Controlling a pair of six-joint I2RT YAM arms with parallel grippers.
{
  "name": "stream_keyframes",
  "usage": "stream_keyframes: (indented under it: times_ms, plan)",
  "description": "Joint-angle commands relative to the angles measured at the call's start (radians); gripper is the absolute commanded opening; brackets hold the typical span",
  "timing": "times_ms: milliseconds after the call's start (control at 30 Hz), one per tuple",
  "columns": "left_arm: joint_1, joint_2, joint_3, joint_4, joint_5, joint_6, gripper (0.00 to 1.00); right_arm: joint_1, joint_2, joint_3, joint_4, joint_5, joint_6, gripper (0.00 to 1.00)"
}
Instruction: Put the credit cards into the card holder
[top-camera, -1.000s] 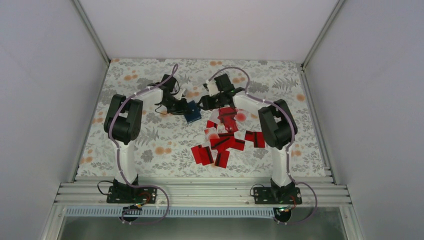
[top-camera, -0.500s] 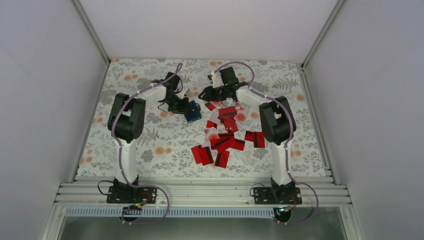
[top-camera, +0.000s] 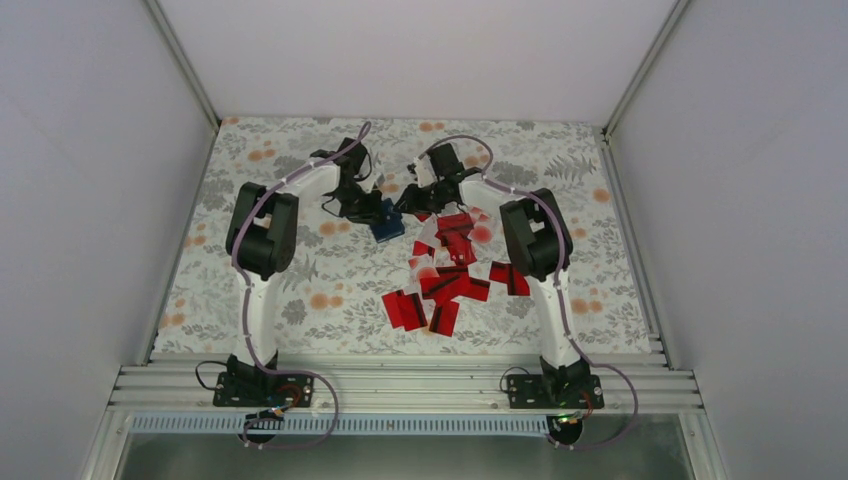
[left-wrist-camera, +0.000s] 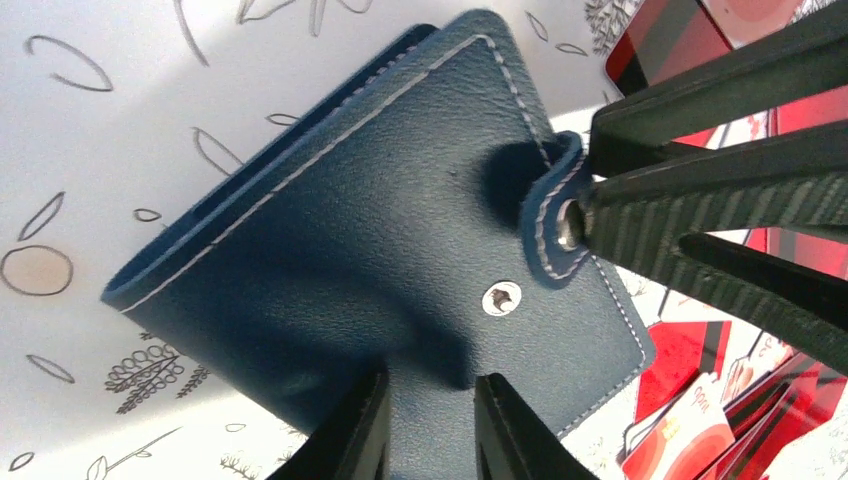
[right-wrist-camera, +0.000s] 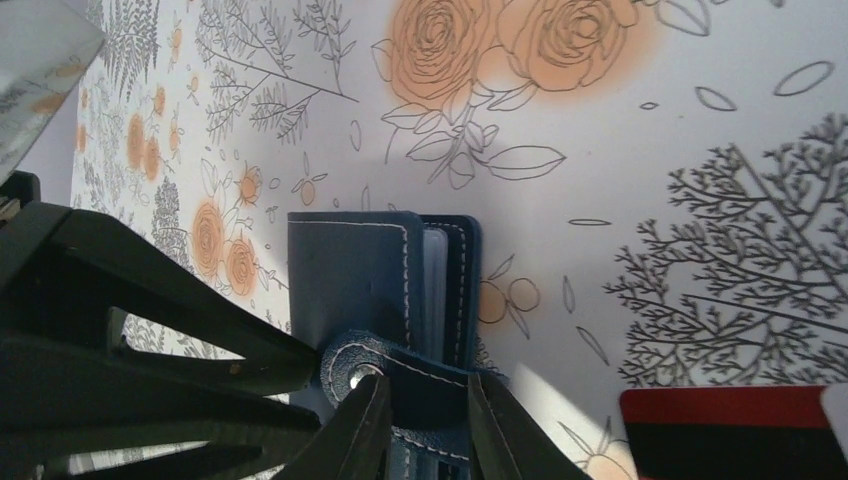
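Here the left gripper (left-wrist-camera: 430, 385) rests its parted fingers on the card holder (left-wrist-camera: 380, 230). The right gripper (right-wrist-camera: 427, 390) pinches its snap strap (left-wrist-camera: 548, 195).

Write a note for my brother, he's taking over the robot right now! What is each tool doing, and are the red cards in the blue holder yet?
Left tool: partly open, fingertips resting on the face of the card holder.
Right tool: pinching the holder's snap strap, which is unsnapped.
Credit cards: a scattered red pile on the table, near the right arm. Neither tool holds one.
Done: holder gripped by the right tool, strap undone.
Left: open the holder and put in every card. No red card shows inside it.
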Motion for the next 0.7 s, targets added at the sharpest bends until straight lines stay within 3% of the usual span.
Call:
stream_keyframes:
  times_ms: [0, 167, 667]
  plan:
    - [-0.004, 0.072, -0.030, -0.004, -0.122, -0.002, 0.26, 0.043, 0.026, 0.037, -0.032, -0.030, -0.023, 0.20]
    - [-0.002, 0.031, -0.028, 0.007, -0.127, -0.015, 0.38, 0.042, 0.033, 0.041, -0.057, -0.002, -0.036, 0.20]
    - [0.025, -0.025, -0.031, 0.074, -0.230, -0.069, 0.37, 0.042, 0.043, 0.025, -0.055, -0.028, -0.049, 0.20]
